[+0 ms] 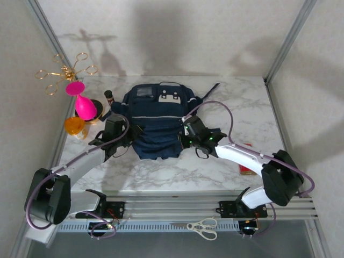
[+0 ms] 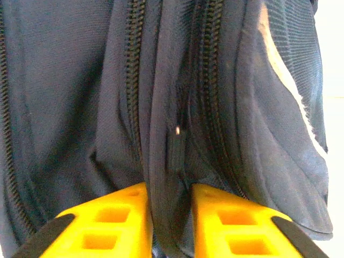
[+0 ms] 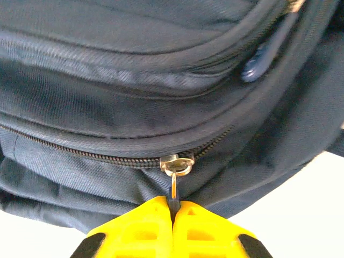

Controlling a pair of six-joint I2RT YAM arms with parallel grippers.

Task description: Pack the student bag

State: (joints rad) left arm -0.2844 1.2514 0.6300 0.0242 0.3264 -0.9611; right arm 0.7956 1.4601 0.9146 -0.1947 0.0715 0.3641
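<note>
The student bag (image 1: 156,115), navy blue with grey-white patches, lies in the middle of the marble table (image 1: 161,174). My left gripper (image 1: 130,135) is at the bag's left side. In the left wrist view its yellow fingers (image 2: 123,215) are opening around a fold of navy fabric (image 2: 166,177) beside two zipper lines, with a small dark zipper pull (image 2: 175,150) just above. My right gripper (image 1: 186,134) is at the bag's right side. In the right wrist view it (image 3: 173,207) is shut on the pull tab hanging from a silver zipper slider (image 3: 176,164).
A pink vase-like object (image 1: 83,105), an orange cup (image 1: 74,125), a dark bottle (image 1: 109,98) and a gold wire rack (image 1: 64,70) stand at the back left. A flat red item (image 1: 247,161) lies at the right. Scissors (image 1: 203,227) rest on the front rail.
</note>
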